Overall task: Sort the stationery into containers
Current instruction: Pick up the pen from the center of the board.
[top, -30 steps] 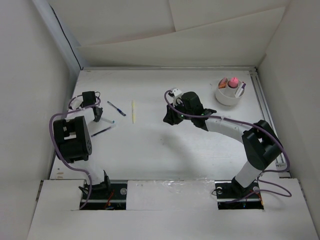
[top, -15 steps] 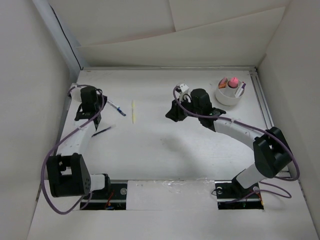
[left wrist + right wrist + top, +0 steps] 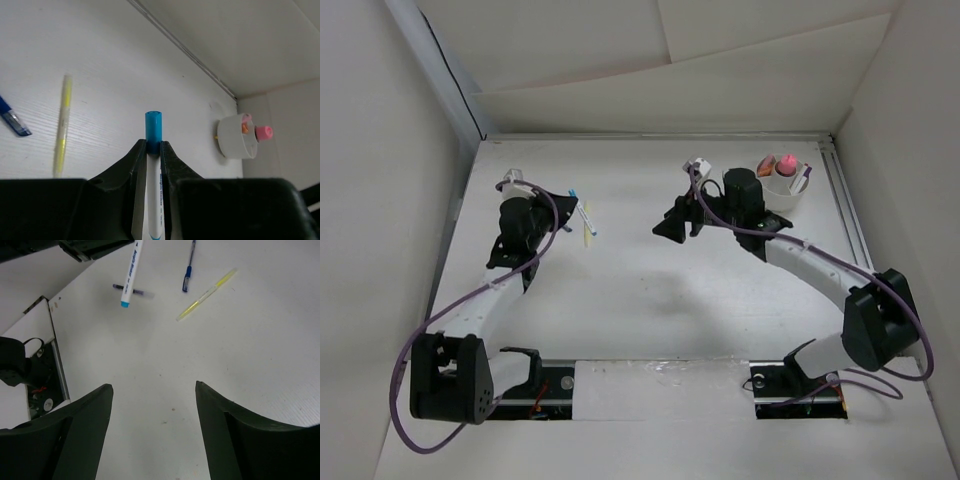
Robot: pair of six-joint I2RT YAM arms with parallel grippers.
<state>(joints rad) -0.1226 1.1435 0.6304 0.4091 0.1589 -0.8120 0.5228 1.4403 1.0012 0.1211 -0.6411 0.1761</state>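
Left gripper [image 3: 153, 146] clamps the blue-capped white pen [image 3: 153, 125] just below its cap, clear of the surface [image 3: 225, 365]. Right gripper [image 3: 153, 390] stands wide, empty. Pen: light, rigid, smooth; probably pivots when held near one end, so mid-barrel suits. Cup [image 3: 234, 143] well apart

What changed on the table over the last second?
The left tool, shut on the blue-capped pen, swung out from the left side toward the middle, bringing the pen over by the yellow pen. The right arm swung right, toward the cup, and the right tool opened wide, holding nothing. The yellow pen and the cup stayed put.
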